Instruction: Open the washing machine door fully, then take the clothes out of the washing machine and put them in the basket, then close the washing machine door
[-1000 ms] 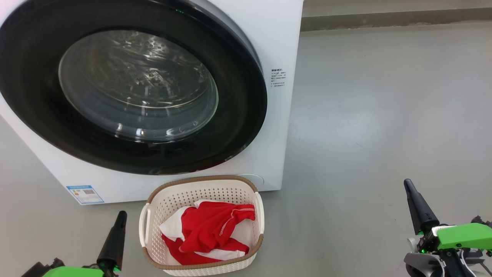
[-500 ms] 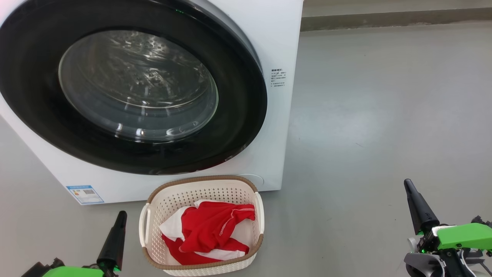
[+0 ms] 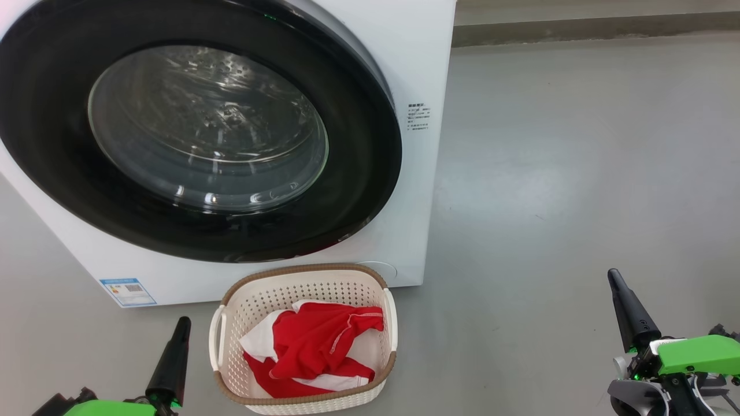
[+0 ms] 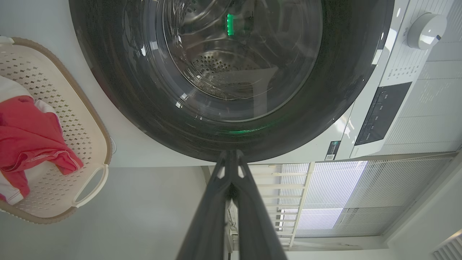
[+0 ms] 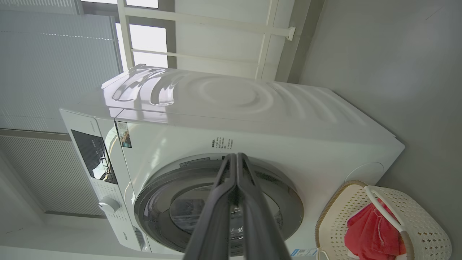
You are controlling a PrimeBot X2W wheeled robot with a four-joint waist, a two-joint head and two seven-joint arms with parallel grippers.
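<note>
Head cam looks fwd & down, close on washer [image 3: 422,58] front, basket [image 3: 300,269] at bottom centre. L wrist cam, rolled sideways, near door [image 4: 108,90]; R wrist cam, also rolled, farther back. All share door & basket.

Red-and-white clothes [image 3: 315,342] — cream, brown-edged, perhaps woven-patterned basket [image 3: 300,287]

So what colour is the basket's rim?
The basket's rim is brown; the head view shows it best.

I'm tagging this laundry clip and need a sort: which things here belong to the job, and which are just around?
Job: washing machine; washing machine door, closed; clothes, red; basket, holding them.
Just around: white railing; window blinds; grey floor.
</note>
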